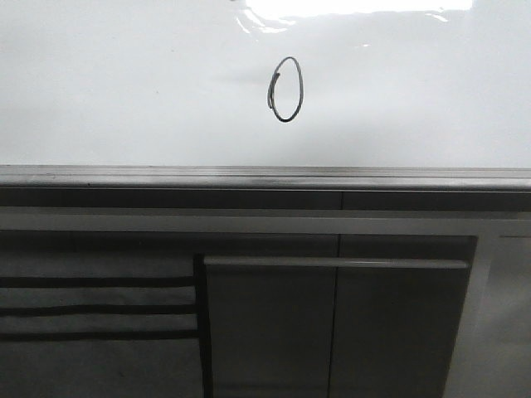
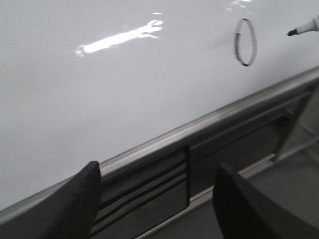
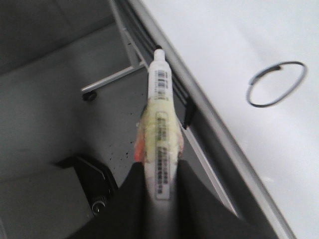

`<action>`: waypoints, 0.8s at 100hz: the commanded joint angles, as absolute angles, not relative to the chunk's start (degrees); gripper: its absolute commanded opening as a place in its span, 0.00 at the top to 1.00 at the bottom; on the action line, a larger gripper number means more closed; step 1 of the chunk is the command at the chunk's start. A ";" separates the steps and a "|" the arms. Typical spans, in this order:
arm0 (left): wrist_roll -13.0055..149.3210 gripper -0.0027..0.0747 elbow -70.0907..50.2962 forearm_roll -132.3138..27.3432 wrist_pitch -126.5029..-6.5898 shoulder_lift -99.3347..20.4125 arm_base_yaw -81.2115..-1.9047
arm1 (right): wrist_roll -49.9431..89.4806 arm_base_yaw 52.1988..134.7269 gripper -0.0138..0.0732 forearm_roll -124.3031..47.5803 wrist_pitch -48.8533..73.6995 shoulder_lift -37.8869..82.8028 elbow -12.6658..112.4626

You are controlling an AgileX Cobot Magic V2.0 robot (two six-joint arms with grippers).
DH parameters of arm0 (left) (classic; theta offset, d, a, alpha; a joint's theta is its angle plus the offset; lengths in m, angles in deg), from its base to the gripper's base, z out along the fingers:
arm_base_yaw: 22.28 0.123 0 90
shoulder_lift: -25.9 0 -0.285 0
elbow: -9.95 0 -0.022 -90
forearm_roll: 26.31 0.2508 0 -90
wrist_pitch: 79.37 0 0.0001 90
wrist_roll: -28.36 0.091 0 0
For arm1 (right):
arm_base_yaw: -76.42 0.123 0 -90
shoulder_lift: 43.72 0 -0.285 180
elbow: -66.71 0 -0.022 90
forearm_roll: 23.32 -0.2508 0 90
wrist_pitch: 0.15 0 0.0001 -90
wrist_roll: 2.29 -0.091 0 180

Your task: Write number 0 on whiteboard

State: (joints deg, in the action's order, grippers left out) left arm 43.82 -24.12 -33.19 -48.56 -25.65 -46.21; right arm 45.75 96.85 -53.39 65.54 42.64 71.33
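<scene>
The number 0 [image 1: 285,89] is a narrow upright oval in thin black line on the glossy whiteboard [image 1: 124,91]. It also shows in the left wrist view [image 2: 245,42] and the right wrist view [image 3: 277,83]. My right gripper [image 3: 160,172] is shut on a white marker [image 3: 160,124] with a label and tape, held away from the board, over the floor side. The marker's black tip [image 2: 299,30] shows beside the 0 in the left wrist view, off the line. My left gripper [image 2: 157,191] is open and empty, below the board's edge strip [image 2: 164,137]. Neither gripper shows in the front view.
A grey metal edge strip [image 1: 265,176] runs under the board. Dark grey cabinet panels [image 1: 332,332] and a light rail [image 1: 332,263] lie below it. Glare sits on the board [image 2: 119,37]. A metal frame leg [image 3: 107,82] and a dark fitting [image 3: 94,184] stand on the floor.
</scene>
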 commanded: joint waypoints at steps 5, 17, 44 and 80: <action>55.92 0.39 -22.11 -42.18 -51.15 -25.62 -52.06 | 53.64 99.78 0.86 -55.58 73.29 38.03 72.95; 59.30 0.39 -19.64 -43.99 -46.28 -27.96 -58.75 | 61.79 103.94 0.86 -55.44 74.56 36.25 71.33; 62.29 0.39 -12.56 -42.91 -44.49 -39.37 -71.63 | 69.82 110.47 0.86 -55.22 73.26 36.20 70.73; 62.29 0.44 -7.80 -41.39 -42.17 -45.97 -73.37 | 70.67 110.90 0.86 -55.22 73.82 36.20 70.73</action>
State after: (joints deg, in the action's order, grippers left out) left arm 62.19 -9.97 -40.72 -40.26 -46.89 -72.94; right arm 69.96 110.80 -53.27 71.43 37.65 69.45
